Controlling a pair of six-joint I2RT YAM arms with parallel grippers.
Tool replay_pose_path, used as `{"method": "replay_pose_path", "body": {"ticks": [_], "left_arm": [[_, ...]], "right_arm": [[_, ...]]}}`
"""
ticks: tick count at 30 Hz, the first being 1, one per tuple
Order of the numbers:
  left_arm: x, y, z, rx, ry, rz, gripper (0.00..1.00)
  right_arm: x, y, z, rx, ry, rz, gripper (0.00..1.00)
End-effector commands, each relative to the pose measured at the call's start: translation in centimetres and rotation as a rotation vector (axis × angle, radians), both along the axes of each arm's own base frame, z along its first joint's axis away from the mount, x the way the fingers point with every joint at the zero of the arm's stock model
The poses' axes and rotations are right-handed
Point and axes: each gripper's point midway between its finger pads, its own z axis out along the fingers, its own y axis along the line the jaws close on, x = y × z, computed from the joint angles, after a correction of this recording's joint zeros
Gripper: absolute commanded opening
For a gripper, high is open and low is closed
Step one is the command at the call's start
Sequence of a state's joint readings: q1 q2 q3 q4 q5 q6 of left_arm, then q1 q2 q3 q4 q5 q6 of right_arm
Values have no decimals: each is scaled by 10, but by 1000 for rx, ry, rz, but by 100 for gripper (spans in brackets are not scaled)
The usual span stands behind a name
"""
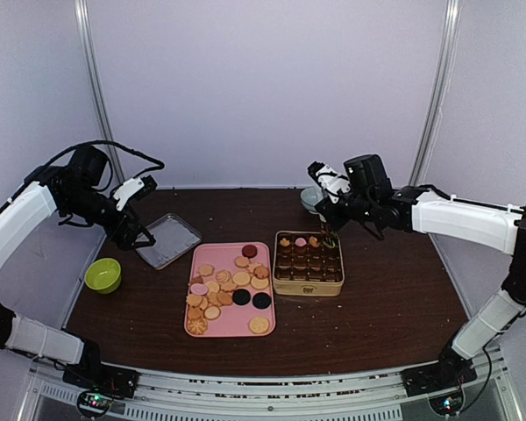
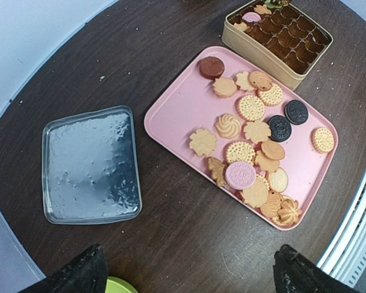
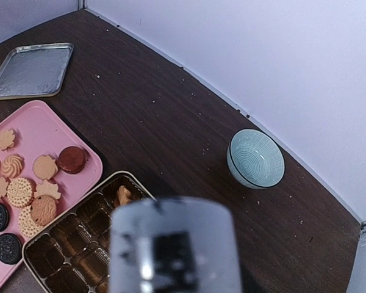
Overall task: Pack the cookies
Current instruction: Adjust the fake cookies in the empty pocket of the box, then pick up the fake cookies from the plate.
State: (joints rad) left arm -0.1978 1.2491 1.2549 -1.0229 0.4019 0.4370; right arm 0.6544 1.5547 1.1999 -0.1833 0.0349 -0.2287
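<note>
Many cookies [image 1: 223, 289] lie loose on a pink tray [image 1: 265, 250]: tan round and flower shapes, a pink one [image 2: 240, 174], two black ones and a dark red one [image 2: 211, 66]. To its right stands the gold tin [image 1: 308, 288] with dark compartments, and a few cookies [image 1: 300, 241] fill its back row. My left gripper [image 2: 192, 274] hangs open near the metal lid, holding nothing. My right gripper [image 1: 330, 230] hovers over the tin's back right corner. In the right wrist view a blurred grey-white shape [image 3: 174, 244] hides its jaws.
A shallow metal lid [image 1: 168, 239] lies left of the pink tray. A green bowl [image 1: 103, 274] sits near the left table edge. A pale blue bowl [image 3: 255, 159] stands behind the tin by the back wall. White walls close off the back and sides.
</note>
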Motion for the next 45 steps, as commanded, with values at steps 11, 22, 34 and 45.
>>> {"method": "replay_pose_path", "body": {"ticks": [11,22,34,45], "left_arm": [[1,-2,11,-20,-24,-13,98],[2,8,8,-30,1,24,98],[5,23,-4,-29,30,75,98],[3,27,-11,-33,41,76,98]], "right_arm": [[-27,-11,92,271,-145,-15,33],[-89,79,125,414,-166,157,31],[-168,257,82,408,-26,435,34],[-159,310,49,345,-13,431,39]]}}
